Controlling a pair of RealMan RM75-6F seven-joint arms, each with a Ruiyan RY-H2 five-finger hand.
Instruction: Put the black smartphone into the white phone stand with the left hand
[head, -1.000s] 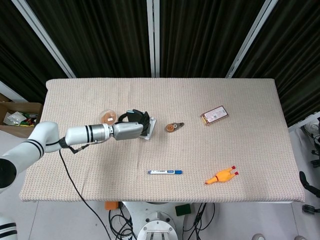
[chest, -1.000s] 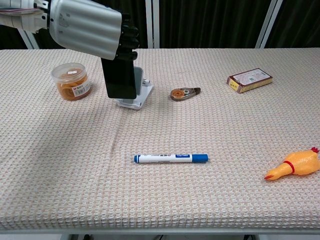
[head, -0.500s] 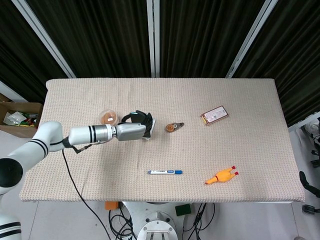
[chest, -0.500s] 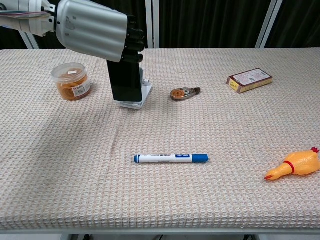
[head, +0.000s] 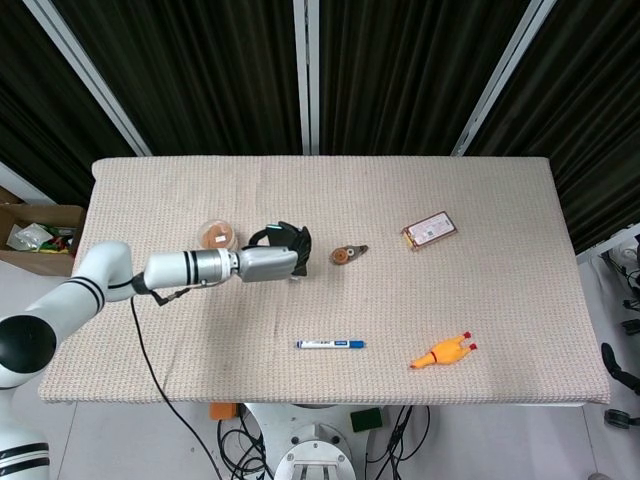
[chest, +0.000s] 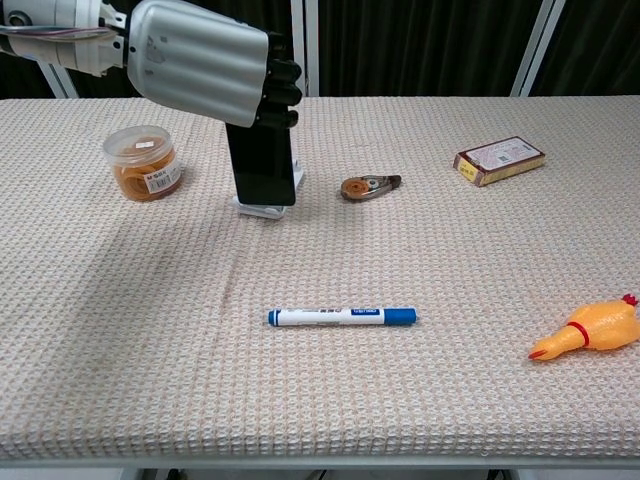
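Observation:
My left hand (chest: 205, 72) grips the top of the black smartphone (chest: 264, 165), which stands upright in front of the white phone stand (chest: 262, 209). The phone's lower edge sits at the stand's front lip, and the phone hides most of the stand. In the head view the left hand (head: 272, 260) covers both phone and stand left of the table's middle. My right hand shows in neither view.
A clear tub of rubber bands (chest: 144, 162) stands left of the stand. A correction-tape dispenser (chest: 368, 187) lies just right of it. A blue marker (chest: 341, 317), a yellow rubber chicken (chest: 589, 330) and a small box (chest: 498, 160) lie elsewhere on the table.
My left hand has carried the phone rightward, from left of the stand to directly over it. The phone now covers the stand.

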